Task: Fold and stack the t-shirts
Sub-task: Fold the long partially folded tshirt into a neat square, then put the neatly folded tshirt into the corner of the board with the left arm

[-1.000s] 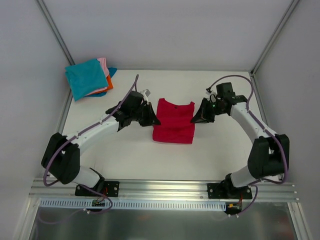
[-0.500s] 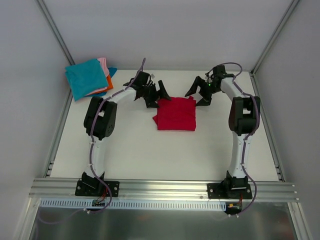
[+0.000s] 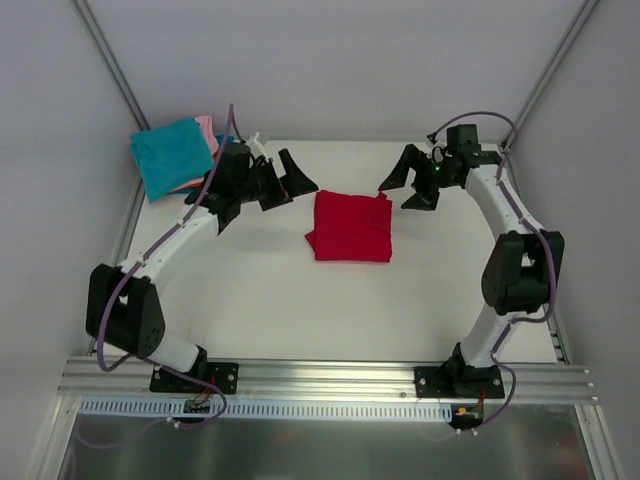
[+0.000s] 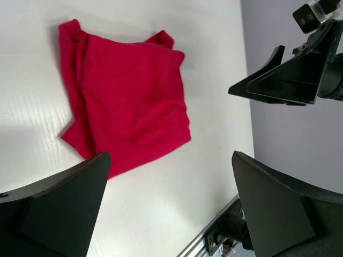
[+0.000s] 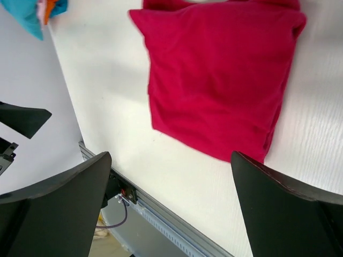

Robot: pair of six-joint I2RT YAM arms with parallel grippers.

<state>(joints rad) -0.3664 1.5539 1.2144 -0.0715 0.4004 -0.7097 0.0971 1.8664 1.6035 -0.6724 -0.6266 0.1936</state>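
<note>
White table [image 3: 250, 300]: folded red t-shirt [image 3: 350, 226] lies flat near centre; stack of folded t-shirts [image 3: 178, 155], teal on top, at far-left corner.

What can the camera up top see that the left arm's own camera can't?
Only the top view shows the pile of folded shirts in the far left corner, both whole arms and the full length of the rail they are bolted to. Only the left wrist view shows its own end effector close up, fingers spread wide. Both show the folded red t-shirt lying free on the white table and the right end effector, open.
</note>
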